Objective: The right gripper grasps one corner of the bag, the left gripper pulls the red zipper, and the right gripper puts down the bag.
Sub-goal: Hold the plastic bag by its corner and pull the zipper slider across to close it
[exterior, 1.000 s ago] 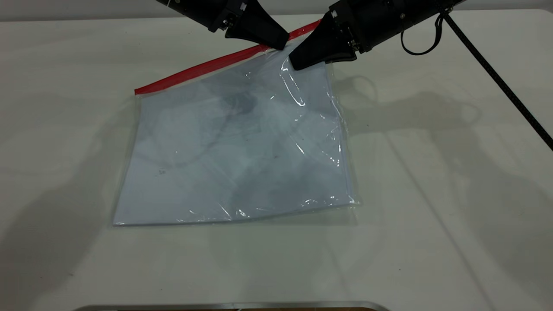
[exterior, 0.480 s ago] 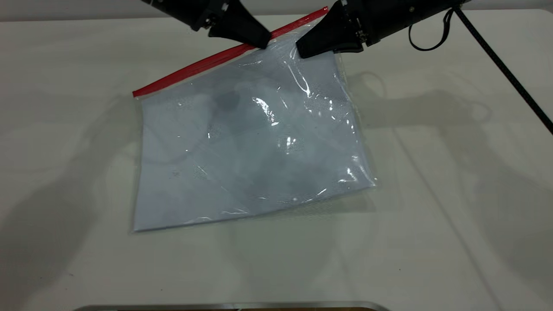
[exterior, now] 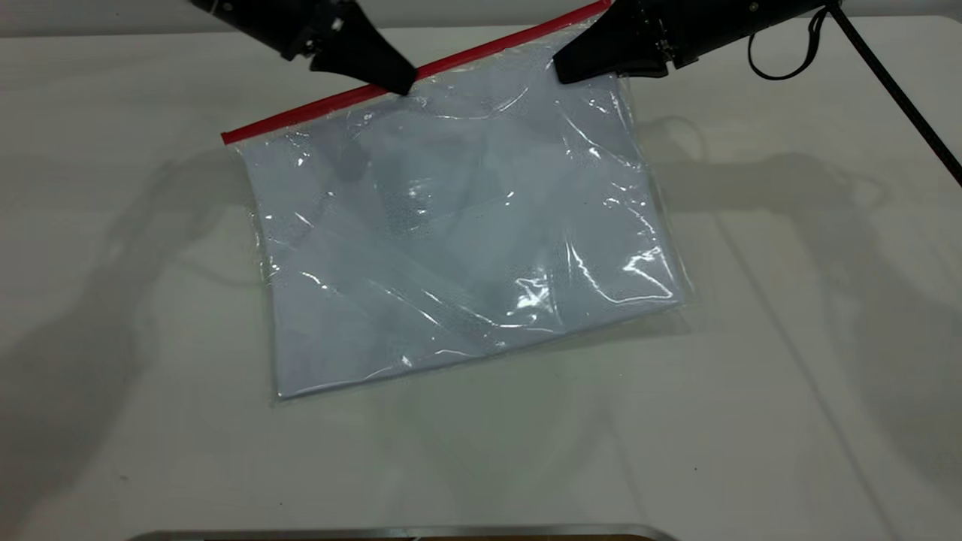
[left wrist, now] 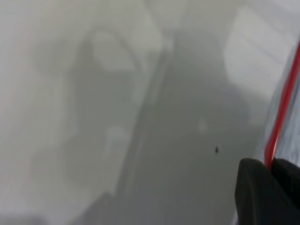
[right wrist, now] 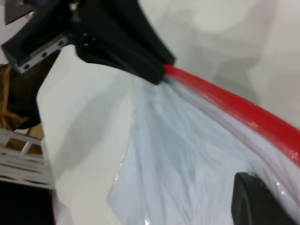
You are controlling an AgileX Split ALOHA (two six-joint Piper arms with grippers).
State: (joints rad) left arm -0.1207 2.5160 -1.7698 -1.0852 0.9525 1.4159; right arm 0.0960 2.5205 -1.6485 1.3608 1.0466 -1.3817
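The bag (exterior: 466, 225), a clear pouch with white paper inside, lies on the white table with its far right end lifted. The red zipper (exterior: 323, 109) runs along its far edge. My right gripper (exterior: 562, 74) is shut on the corner of the bag at the right end of the red strip and holds it up. My left gripper (exterior: 402, 84) is shut on the red zipper about halfway along. In the left wrist view the red strip (left wrist: 282, 112) runs in between my left gripper's (left wrist: 271, 168) two black fingers. The right wrist view shows the left gripper (right wrist: 154, 70) on the zipper (right wrist: 234, 105).
The right arm's dark braided cord (exterior: 898, 101) slants across the table's right side. A metal edge (exterior: 406, 532) lies along the near rim. A white rack (right wrist: 23, 159) stands beyond the table edge in the right wrist view.
My left gripper has slid left along the red zipper. My right gripper has moved right and up with the corner, and the bag has swung and shifted to the right.
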